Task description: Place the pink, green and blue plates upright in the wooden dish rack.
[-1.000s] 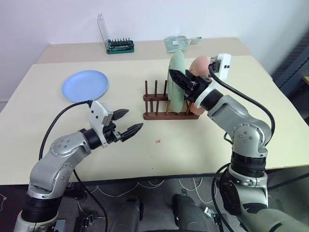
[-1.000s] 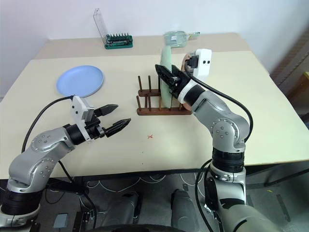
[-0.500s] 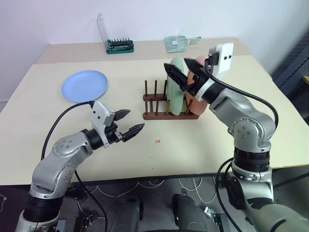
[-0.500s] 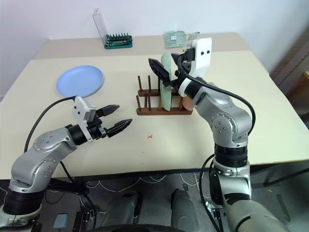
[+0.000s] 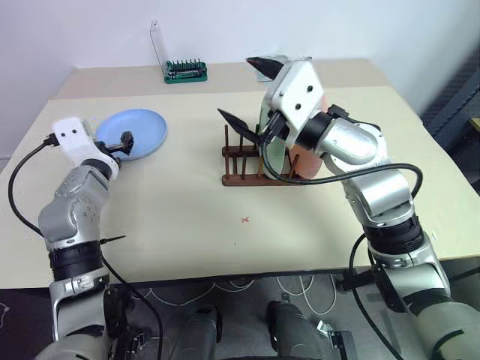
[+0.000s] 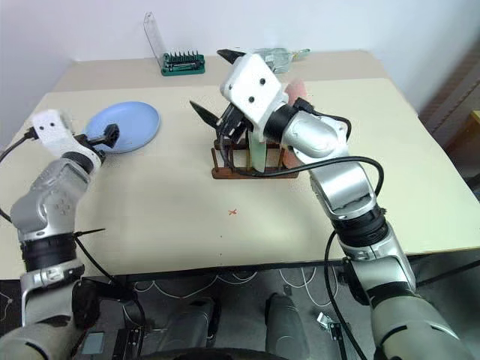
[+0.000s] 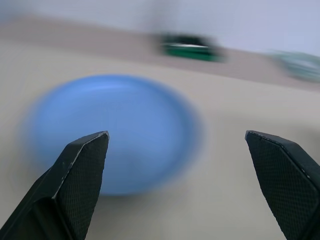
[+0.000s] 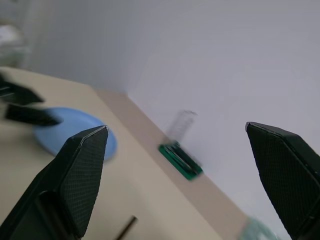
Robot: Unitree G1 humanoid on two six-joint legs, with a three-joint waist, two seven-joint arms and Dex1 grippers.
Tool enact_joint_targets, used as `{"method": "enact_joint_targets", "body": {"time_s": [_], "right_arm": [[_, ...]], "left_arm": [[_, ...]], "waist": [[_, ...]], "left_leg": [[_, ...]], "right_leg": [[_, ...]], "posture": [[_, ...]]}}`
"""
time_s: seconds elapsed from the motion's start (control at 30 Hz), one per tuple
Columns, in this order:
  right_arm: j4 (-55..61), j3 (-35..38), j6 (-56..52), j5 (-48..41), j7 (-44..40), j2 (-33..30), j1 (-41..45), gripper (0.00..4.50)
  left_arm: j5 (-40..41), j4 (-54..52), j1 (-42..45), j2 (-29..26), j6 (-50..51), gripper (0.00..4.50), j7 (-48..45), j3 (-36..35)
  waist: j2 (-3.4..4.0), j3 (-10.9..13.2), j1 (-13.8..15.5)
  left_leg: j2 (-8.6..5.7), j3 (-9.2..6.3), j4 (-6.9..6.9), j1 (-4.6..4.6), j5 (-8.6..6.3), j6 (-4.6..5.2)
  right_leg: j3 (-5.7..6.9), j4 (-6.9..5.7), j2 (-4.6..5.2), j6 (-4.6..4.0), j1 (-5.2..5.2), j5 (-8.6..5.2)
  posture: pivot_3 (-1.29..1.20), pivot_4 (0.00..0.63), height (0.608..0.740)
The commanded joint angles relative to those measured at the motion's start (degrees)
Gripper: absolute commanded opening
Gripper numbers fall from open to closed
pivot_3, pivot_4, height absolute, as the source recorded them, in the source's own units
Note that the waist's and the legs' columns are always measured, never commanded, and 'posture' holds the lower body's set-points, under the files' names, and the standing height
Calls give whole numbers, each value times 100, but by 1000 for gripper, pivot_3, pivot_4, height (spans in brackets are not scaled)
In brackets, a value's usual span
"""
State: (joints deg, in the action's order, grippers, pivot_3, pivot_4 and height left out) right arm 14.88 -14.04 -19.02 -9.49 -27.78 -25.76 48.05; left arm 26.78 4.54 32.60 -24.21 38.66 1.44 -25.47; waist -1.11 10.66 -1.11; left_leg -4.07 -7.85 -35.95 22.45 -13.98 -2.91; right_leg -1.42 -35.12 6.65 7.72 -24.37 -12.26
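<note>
We see a matt plastic blue plate (image 5: 133, 133), a dark wooden rack (image 5: 255, 174) with smooth pegs, a matt beige desk (image 5: 187, 217). Left tool (image 7: 182, 187) fingers (image 7: 82, 165) look like black textured plastic (fine crosshatch). Green plate (image 5: 274, 150) also matt.

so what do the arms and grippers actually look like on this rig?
Silver-grey metal arm links with black joint rings. Each gripper, left gripper and right gripper, has two black pointed fingers with textured pads. A white camera housing sits on each wrist, and a black cable loops along each arm.
</note>
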Motion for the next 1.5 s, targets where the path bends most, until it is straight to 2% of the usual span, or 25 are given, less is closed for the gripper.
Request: {"method": "enact_joint_targets", "body": {"time_s": [0.03,0.27,0.43,0.53,0.6,0.77,0.8,0.9,1.07,1.2,1.27,1.4,1.5], "right_arm": [[22,-67,309,243,-166,100,-22,4500],[-155,-20,461,410,-323,299,-57,4500],[-134,-37,480,514,-416,319,-152,4500],[176,-126,282,256,-809,264,-377,4500],[446,-135,-8,-73,-1111,272,-532,4500],[696,-109,-426,-193,-1319,226,-656,4500],[695,-97,-451,-186,-1325,235,-649,4500],[701,-87,-506,-183,-1346,271,-637,4500],[658,-101,-498,-121,-1357,285,-620,4500],[445,-274,-132,471,-1173,208,-496,4500],[338,-365,108,750,-1125,190,-457,4500],[-191,-678,849,1716,-812,112,-245,4500],[-524,-794,1209,2126,-692,133,-135,4500]], "left_arm": [[58,891,591,-67,134,4497,552,-545],[97,3282,1791,-184,-43,4497,806,-1004],[63,4354,2278,-306,-372,4497,610,-986],[15,4949,2525,-349,-653,3668,702,-1005],[-22,5128,2589,-389,-831,2825,696,-982],[2,5368,2643,-421,-995,255,714,-970],[2,5380,2642,-425,-1000,39,696,-955],[-40,5331,2625,-454,-1011,39,594,-876],[-33,4887,2543,-410,-1130,39,449,-802],[197,1844,2010,-81,-511,39,136,-142],[315,839,1867,7,21,39,198,79],[416,-640,1753,-58,1041,39,249,564],[547,-1245,1804,11,1638,39,425,573]], "waist": [[-4,2,29],[-15,-1,32],[-15,-1,-6],[-15,-1,1],[-15,-1,2],[-17,-2,4],[-19,-3,5],[-18,-4,-9],[-19,-3,-2],[-27,2,-1],[-34,5,24],[-33,5,10],[-32,5,-11]], "left_leg": [[-1,0,-1,2,0,0],[-4,-6,-7,4,1,-1],[-2,-6,-2,3,5,-9],[-3,-6,-1,2,10,-18],[-3,-5,-2,3,10,-18],[-3,-6,-2,2,5,-9],[-3,-7,-3,2,5,-9],[-4,-3,-3,1,5,-9],[-2,-4,-2,2,5,-10],[-2,-5,-3,7,13,-24],[-1,-7,-5,16,16,-29],[-4,-4,-9,12,15,-28],[-2,-4,-3,7,16,-29]], "right_leg": [[1,1,0,0,0,0],[7,-3,1,0,3,1],[7,-8,0,0,-4,1],[8,-9,0,0,-3,1],[8,-7,2,1,-3,1],[8,-10,2,1,-3,1],[9,-11,2,1,-3,1],[8,-10,3,1,-2,1],[8,-11,3,1,-5,1],[8,-10,3,1,-8,2],[8,-11,3,0,-13,2],[5,-12,4,1,-10,2],[5,-13,2,0,-10,2]], "posture": [[0,150,740],[0,150,740],[0,150,740],[0,150,740],[0,150,740],[0,150,740],[0,150,740],[0,150,740],[0,150,740],[0,150,740],[0,150,740],[0,150,740],[0,150,740]]}}
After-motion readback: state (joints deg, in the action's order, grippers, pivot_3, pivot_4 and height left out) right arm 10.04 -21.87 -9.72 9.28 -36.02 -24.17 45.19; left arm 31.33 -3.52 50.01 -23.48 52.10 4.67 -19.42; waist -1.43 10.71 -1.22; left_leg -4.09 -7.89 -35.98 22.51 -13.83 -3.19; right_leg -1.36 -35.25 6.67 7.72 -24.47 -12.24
